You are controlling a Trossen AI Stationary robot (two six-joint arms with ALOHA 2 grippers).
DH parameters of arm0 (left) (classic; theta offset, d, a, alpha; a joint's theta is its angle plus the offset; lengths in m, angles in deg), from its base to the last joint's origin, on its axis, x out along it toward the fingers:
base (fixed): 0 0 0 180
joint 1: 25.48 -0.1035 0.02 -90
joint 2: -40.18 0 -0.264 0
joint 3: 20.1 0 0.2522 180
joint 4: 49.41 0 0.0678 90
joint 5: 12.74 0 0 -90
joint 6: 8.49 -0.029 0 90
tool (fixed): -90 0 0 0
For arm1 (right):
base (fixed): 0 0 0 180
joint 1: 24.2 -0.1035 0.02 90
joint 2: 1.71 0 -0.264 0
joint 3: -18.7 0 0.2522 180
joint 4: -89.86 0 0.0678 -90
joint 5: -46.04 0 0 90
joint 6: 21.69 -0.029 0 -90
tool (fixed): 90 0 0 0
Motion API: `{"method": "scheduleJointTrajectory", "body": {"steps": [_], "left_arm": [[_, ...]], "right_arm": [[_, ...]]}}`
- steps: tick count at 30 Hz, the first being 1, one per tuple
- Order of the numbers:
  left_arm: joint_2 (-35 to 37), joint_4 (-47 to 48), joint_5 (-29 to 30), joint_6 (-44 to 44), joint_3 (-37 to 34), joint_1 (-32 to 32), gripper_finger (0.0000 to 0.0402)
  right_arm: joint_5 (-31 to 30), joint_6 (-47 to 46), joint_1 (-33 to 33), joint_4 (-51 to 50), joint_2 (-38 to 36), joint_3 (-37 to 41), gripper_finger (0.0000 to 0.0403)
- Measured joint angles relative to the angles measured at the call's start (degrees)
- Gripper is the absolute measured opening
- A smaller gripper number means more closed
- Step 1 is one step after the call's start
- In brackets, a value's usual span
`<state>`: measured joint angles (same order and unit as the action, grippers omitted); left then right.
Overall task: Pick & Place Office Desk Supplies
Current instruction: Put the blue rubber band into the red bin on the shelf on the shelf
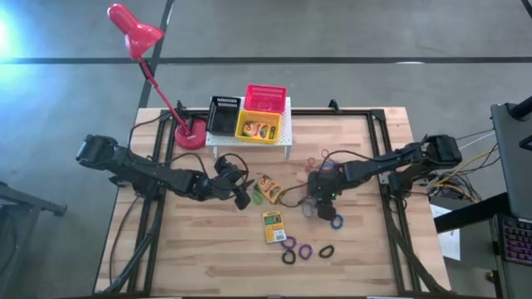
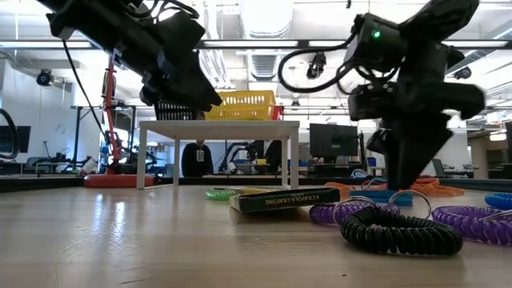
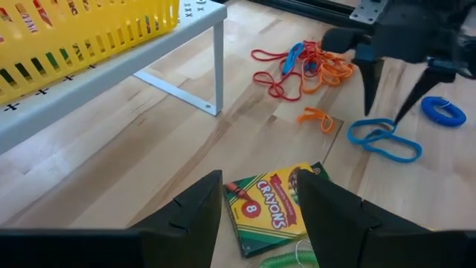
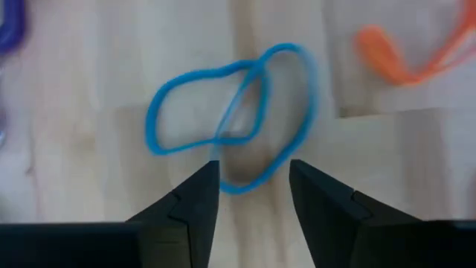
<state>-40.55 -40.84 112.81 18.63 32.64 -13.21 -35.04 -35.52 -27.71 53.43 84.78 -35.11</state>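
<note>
**Thin band, flat on the wood: the grab I worry about**

I have the right gripper (image 4: 253, 195) hanging just above a thin blue rubber band (image 4: 230, 119) that lies twisted flat on the wooden bench (image 1: 208, 257), its fingers spread and empty on either side of the loop's near edge. In the high view that spot sits at about four o'clock from the bench centre. The risk is plain: the band is so thin that if I close too high the fingertips meet on nothing, and if I press too low they scrape the wood and flick the band away.

An orange rubber band (image 4: 405, 52) lies near it, and a tangle of red and orange rubber bands (image 3: 301, 63) sits further off; a sloppy sweep could drag one along.

My left gripper (image 3: 260, 212) is spread and empty over a yellow-green cardboard crayon box (image 3: 271, 205), near nine o'clock of centre. A green coiled ring (image 3: 286, 260) touches that box and could snag. The two arms are near each other, so moving both at once invites a knock.

The yellow mesh basket (image 1: 258, 127) waits on the white metal stand (image 1: 287, 137) at twelve o'clock.
</note>
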Motion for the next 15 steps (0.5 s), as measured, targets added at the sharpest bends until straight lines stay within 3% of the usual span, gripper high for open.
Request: {"method": "scheduleJointTrajectory", "body": {"steps": [5,9,15], "left_arm": [[0.0,-0.7,0.0,0.0,0.0,0.0,0.0179],[0.0,-1.1,0.0,-0.1,0.0,0.0,0.0179],[0.0,-1.1,0.0,-0.1,0.0,0.0,0.0179]], "right_arm": [[-0.3,4.1,-3.6,1.8,1.5,0.0,0.0145],[-5.2,4.1,-5.3,2.1,3.7,-0.2,0.0125],[-5.8,4.0,-5.3,0.8,2.5,-0.7,0.0045]]}}
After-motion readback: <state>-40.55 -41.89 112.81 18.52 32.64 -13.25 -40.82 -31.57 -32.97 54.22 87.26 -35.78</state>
